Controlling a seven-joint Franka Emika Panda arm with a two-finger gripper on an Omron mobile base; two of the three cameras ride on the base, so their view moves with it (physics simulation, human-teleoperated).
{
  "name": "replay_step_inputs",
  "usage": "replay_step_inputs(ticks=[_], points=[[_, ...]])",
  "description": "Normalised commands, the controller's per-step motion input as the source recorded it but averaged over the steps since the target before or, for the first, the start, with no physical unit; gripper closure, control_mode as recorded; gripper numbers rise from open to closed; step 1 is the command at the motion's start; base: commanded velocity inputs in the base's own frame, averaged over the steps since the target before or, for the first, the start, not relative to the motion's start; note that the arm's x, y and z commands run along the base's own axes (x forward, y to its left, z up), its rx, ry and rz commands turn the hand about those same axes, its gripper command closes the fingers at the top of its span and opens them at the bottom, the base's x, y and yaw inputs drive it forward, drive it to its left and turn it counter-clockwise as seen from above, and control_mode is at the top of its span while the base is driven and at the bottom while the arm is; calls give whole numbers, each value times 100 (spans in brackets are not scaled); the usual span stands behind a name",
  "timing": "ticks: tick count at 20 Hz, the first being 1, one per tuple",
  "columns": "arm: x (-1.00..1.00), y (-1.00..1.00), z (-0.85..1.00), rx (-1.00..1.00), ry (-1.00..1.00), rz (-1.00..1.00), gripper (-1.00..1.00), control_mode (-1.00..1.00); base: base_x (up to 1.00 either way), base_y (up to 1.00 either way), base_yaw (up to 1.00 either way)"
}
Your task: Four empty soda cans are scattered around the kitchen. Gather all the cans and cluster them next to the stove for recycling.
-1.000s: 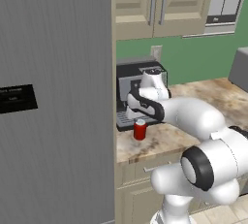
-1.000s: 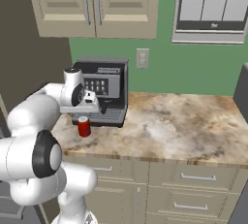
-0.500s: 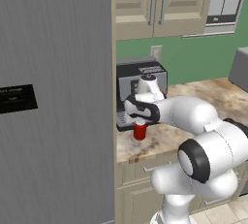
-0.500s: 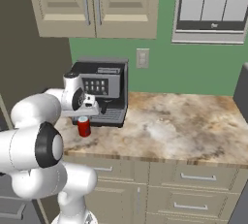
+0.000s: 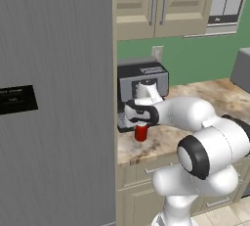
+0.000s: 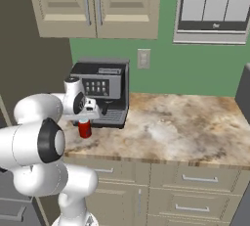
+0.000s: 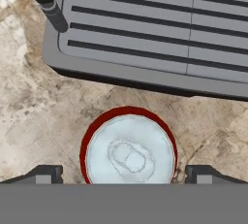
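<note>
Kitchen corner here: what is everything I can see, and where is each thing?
soda can: one, red with a silver top, upright on the counter just in front of the coffee machine's drip tray
coffee machine: one, black and grey, at the back of the counter against the wall
counter: one, tan marbled stone, over beige drawers
fridge: one, grey, tall, left of the counter
wall cabinets: beige, above the counter
wall socket: one, pale, on the green wall
robot arm: one, white with dark joints
tool: one, fingers open, right above the can, one finger on each side, not gripping
</note>
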Motion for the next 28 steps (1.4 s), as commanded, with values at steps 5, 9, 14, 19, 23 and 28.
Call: replay_step_inputs(ticks=[5,9,14,19,23,28], points=[[2,0,-17,0,0,0,-100,-100,0,0,0],[2,0,-14,0,0,0,-100,-100,0,0,0],[0,-3,-10,0,0,0,-100,-100,0,0,0],[0,0,-9,0,0,0,100,-100,0,0,0],[-1,0,-3,0,0,0,100,-100,0,0,0],[-14,-8,12,1,-1,1,100,-100,0,0,0]])
